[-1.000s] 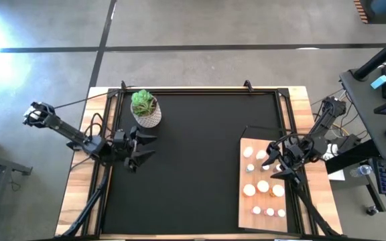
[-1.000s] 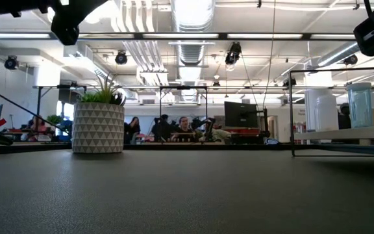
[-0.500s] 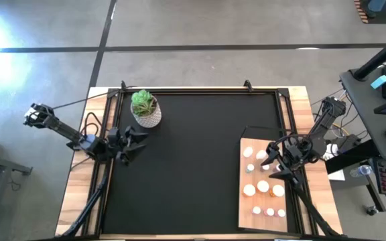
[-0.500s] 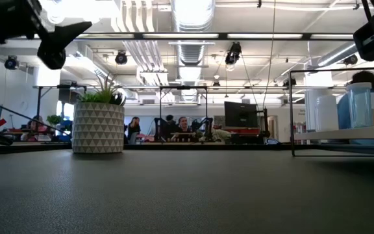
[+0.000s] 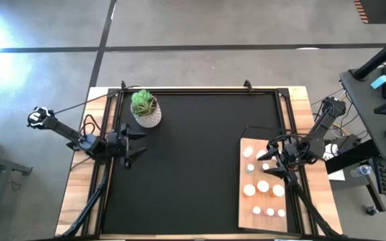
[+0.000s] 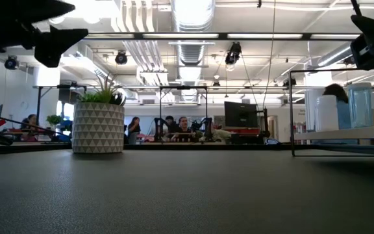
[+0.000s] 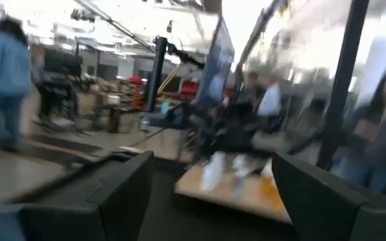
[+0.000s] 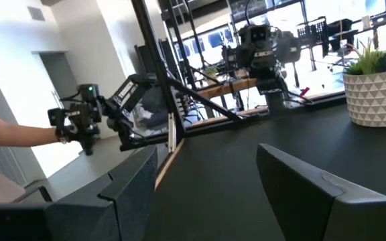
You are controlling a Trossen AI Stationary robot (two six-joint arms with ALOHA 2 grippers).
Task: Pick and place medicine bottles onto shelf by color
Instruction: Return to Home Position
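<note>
I am watching the left gripper [image 5: 137, 140] hovering over the left edge of the black mat [image 5: 193, 174], near the potted plant [image 5: 146, 110], its fingers spread and empty. The right gripper [image 5: 268, 161] is hanging over the wooden shelf [image 5: 246, 224], its fingers also apart and gripping nothing. The medicine bottles [image 5: 263, 185] are standing on that shelf at the mat's right side.

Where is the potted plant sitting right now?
In the high view, the potted plant stands in the upper-left corner of the black mat, on the left arm's side. It is close to the open left claw but apart from it.
</note>
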